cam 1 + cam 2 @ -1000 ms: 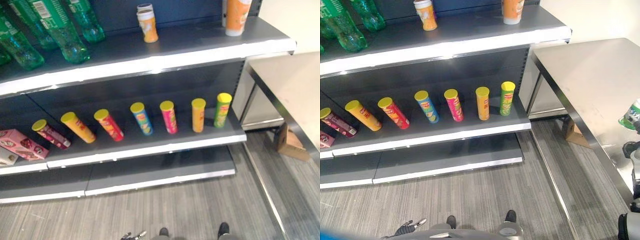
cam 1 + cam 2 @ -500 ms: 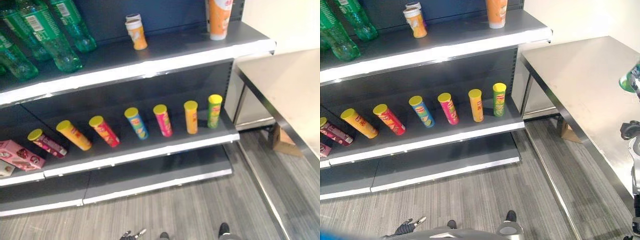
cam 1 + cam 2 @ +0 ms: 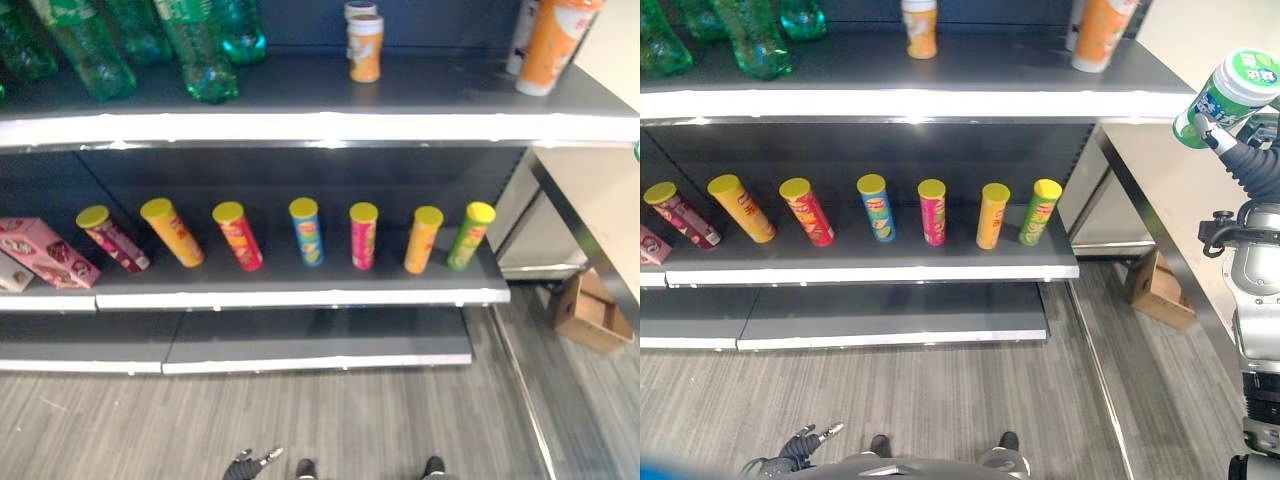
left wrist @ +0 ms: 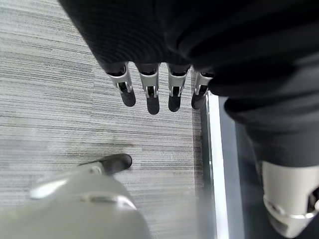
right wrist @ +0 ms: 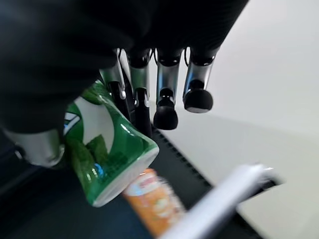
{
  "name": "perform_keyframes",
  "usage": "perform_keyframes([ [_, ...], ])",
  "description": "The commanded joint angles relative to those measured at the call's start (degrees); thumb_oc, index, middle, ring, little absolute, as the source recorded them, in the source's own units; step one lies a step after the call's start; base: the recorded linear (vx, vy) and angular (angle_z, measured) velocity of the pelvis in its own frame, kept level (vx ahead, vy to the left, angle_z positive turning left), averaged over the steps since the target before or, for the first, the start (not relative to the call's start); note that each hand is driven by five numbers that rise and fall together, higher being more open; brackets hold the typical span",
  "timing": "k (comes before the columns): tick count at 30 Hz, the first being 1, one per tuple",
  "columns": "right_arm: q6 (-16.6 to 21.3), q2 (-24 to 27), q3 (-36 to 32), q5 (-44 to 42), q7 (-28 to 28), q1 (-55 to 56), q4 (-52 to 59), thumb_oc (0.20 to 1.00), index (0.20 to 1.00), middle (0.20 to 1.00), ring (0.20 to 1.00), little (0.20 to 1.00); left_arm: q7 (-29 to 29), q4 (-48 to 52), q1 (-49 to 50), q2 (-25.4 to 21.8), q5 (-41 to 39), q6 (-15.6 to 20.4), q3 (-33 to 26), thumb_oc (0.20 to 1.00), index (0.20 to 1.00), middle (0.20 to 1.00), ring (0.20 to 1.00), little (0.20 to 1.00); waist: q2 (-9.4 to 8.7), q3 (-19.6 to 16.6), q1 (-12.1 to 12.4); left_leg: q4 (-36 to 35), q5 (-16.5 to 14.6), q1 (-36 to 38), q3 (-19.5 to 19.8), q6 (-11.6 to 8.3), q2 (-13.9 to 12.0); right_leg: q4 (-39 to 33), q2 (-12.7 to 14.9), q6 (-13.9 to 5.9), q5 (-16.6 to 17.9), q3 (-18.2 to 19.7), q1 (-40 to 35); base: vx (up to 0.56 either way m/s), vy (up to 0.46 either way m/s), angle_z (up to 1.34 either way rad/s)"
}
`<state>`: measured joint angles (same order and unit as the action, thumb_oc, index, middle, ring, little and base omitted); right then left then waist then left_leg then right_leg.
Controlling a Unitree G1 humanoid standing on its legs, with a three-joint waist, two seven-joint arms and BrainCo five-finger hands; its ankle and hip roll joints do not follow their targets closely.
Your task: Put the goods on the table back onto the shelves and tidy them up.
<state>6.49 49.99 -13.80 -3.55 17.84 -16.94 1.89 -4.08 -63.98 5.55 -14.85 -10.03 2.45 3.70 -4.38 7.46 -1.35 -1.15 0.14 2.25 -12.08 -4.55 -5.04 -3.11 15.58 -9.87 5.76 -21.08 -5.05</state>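
The right hand (image 5: 134, 94) is gripping a green can (image 3: 1228, 95), fingers curled round it, holding it up at the right, near the top shelf's (image 3: 940, 100) right end. The left hand (image 4: 154, 89) is hanging low over the floor (image 3: 940, 400), fingers relaxed and empty.

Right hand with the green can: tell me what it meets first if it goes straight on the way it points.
Probably the tall orange canister at the top grey shelf's end: it sits just past the green white-lidded can held in the right hand. Depth is unclear.
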Motion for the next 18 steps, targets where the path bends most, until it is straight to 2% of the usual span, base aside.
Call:
perform_keyframes([
  [1, 3.8, 4.9, 2.0, -2.9, -1.9, -5.2, 2.4, 0.2, 0.2, 0.2, 0.2, 0.2, -0.8, 0.1, -0.3, -2.6, 0.7, 1.0, -0.7, 1.0, 1.0, 1.0, 1.0, 1.0, 0.01, -1.0, 2.7, -1.3, -1.4, 0.0, -0.1, -0.23, -0.2, 8.9, 2.3, -3.28, -6.6, 3.0, 3.0, -0.01, 0.207, 0.01],
  [4, 3.8, 5.9, 5.8, -4.2, -3.4, -9.1, 2.2, 0.2, 0.2, 0.2, 0.2, 0.2, -0.6, -0.4, 0.1, -3.0, 0.5, 0.9, -0.6, 1.0, 1.0, 1.0, 1.0, 1.0, -0.42, -0.7, 3.6, -2.5, -1.6, 0.9, 0.0, 0.65, 0.9, 12.5, 4.2, -3.78, -5.6, 3.0, 4.2, -0.01, 0.157, 0.03],
  [6, 3.7, 6.2, 7.3, -4.4, -3.7, -10.5, 1.4, 0.2, 0.2, 0.2, 0.2, 0.2, -0.4, -0.4, 0.2, -3.1, 0.6, 0.9, -0.5, 1.0, 1.0, 1.0, 1.0, 1.0, -0.55, -0.6, 3.7, -2.9, -1.6, 1.2, 0.2, 0.84, 1.3, 13.6, 4.6, -3.91, -5.4, 3.2, 4.4, 0.02, 0.056, 0.04],
  [7, 3.7, 6.7, 10.1, -5.1, -4.5, -13.0, -0.2, 0.2, 0.2, 0.2, 0.2, 0.2, -0.2, -0.4, 0.0, -3.4, 0.7, 1.0, 0.6, 1.0, 1.0, 1.0, 1.0, 1.0, -0.82, -0.7, 4.1, -3.1, -1.7, 1.3, 0.8, 0.81, 1.6, 14.2, 4.4, -4.1, -4.7, 3.4, 4.6, 0.02, 0.002, 0.08],
  [12, 2.8, 9.8, 22.0, -7.4, -5.6, -25.4, -10.6, 0.2, 0.2, 0.2, 0.2, 0.2, 0.7, 1.4, -1.5, -5.2, -1.6, 1.8, 2.7, 1.0, 1.0, 1.0, 1.0, 1.0, -0.92, -0.3, 5.5, -2.9, -0.9, 0.4, 3.0, 0.1, 1.4, 8.4, -0.2, -2.61, -5.6, 10.6, 6.0, -0.02, -0.047, 0.21],
  [13, 2.9, 9.9, 22.5, -7.5, -5.6, -25.9, -10.9, 0.2, 0.2, 0.2, 0.2, 0.2, 0.7, 1.4, -1.5, -5.1, -1.6, 1.8, 2.6, 1.0, 1.0, 1.0, 1.0, 1.0, -0.82, -0.3, 5.4, -2.8, -0.8, 0.2, 2.9, 0.11, 1.3, 8.2, -0.3, -2.57, -5.4, 10.6, 6.2, -0.02, -0.096, 0.35],
  [14, 1.9, 11.2, 27.6, -8.6, -6.3, -31.5, -17.6, 0.2, 0.2, 0.2, 0.2, 0.2, 0.9, 1.8, -1.7, -5.4, -2.4, 1.9, 3.0, 1.0, 1.0, 1.0, 1.0, 1.0, -1.4, -0.5, 6.1, -1.6, -0.7, -0.6, 4.3, -0.19, 1.5, 6.2, -1.0, -2.6, -5.2, 12.9, 5.2, 0.02, -0.15, 0.4],
  [15, 1.2, 10.1, 31.9, -8.7, -7.0, -35.9, -22.5, 0.2, 0.2, 0.2, 0.2, 0.2, 1.0, 1.5, -1.4, -5.1, -2.7, 2.0, 3.4, 1.0, 1.0, 1.0, 1.0, 1.0, -1.52, -1.1, 6.5, -0.9, -1.0, -0.8, 5.0, -0.63, 1.2, 4.5, -1.1, -2.45, -5.0, 12.2, 3.5, 0.03, -0.184, 0.41],
  [18, 0.8, 7.8, 36.5, -10.4, -8.2, -41.6, -29.6, 0.2, 0.2, 0.2, 0.2, 0.2, 0.9, 0.6, -0.6, -4.5, -3.5, 2.0, 3.9, 1.0, 1.0, 1.0, 1.0, 1.0, -1.17, -2.2, 7.5, 0.0, -0.9, -1.3, 6.2, -1.34, 0.7, 2.2, -2.0, -1.92, -5.5, 10.3, 1.0, 0.06, -0.156, 0.45],
])
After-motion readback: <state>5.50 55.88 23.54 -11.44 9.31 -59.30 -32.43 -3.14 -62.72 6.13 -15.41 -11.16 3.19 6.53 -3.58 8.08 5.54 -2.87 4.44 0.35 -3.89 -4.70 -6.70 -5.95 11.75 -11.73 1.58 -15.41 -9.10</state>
